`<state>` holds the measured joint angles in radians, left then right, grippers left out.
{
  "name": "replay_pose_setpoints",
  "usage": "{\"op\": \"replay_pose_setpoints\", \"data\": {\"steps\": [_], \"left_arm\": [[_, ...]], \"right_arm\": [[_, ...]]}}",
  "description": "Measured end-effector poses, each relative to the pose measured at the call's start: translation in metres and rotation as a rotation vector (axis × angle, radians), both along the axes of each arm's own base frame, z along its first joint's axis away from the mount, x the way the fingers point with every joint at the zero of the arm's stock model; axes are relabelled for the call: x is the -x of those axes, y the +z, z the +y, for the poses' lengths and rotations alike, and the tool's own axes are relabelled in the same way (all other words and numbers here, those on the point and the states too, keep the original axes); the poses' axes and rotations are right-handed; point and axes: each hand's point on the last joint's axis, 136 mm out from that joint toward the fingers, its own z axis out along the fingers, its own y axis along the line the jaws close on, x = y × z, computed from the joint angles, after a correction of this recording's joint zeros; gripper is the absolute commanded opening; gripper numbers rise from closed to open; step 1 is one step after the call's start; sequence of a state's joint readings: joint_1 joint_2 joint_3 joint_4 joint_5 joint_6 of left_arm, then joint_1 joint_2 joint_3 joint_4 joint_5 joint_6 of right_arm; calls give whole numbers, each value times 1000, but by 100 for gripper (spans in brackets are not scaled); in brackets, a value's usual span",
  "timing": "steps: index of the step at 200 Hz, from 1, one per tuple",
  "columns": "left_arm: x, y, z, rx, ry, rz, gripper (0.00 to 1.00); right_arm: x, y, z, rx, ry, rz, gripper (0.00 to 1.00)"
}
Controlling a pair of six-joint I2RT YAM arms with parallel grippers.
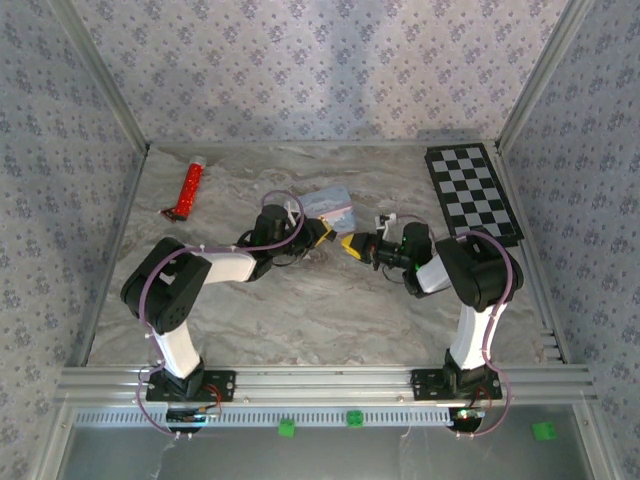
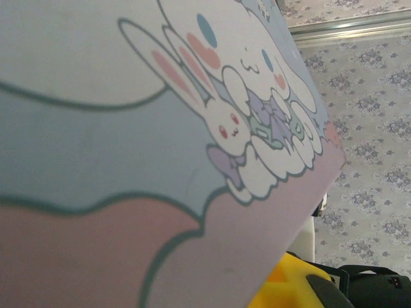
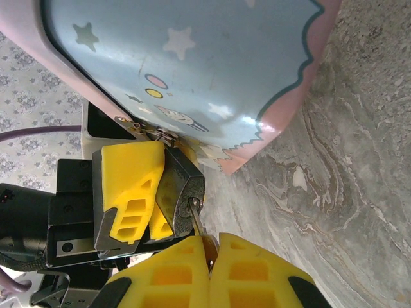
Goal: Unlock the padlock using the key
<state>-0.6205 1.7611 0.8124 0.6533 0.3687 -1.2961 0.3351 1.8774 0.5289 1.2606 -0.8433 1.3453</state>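
Both arms meet over the middle of the table point(image 1: 330, 310), just on the near side of the pastel tin point(image 1: 330, 203). The padlock point(image 3: 181, 190) hangs by its shackle from the tin's clasp point(image 3: 157, 133). The left gripper point(image 1: 322, 238) is drawn in narrow on the padlock's dark body, gripping it from the left. The right gripper point(image 3: 209, 260) is pinched tight on the head of the key point(image 3: 195, 217). The key's silvery blade sits at the keyway at the bottom of the lock, but I cannot tell how deep it has gone.

I'd say the step in hand is seating the key and turning it. To do that well, the blade should line up with the keyway and push straight in until it stops. Then the right wrist should roll about the blade's own line rather than swing sideways, so the thin metal doesn't bend or slip out of that small pinch. The left gripper must hold the body firm against the twist, or the lock will simply turn with the key and tug at the tin.
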Motion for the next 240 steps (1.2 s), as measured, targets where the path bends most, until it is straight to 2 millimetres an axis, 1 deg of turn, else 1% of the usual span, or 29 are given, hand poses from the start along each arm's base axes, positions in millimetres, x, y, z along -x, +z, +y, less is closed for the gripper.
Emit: {"op": "replay_pose_setpoints", "data": {"steps": [58, 110, 190, 240], "left_arm": [[-2, 1, 2, 0, 8, -4, 4], [-1, 1, 1, 0, 5, -1, 4], [-4, 5, 2, 12, 23, 2, 4], [-12, 12, 2, 29, 52, 1, 3]], "right_arm": [[-1, 0, 2, 16, 3, -33, 0], [-2, -3, 1, 44, 17, -121, 0], [-5, 1, 3, 50, 26, -170, 0], [-14, 9, 5, 33, 10, -170, 0]]}}
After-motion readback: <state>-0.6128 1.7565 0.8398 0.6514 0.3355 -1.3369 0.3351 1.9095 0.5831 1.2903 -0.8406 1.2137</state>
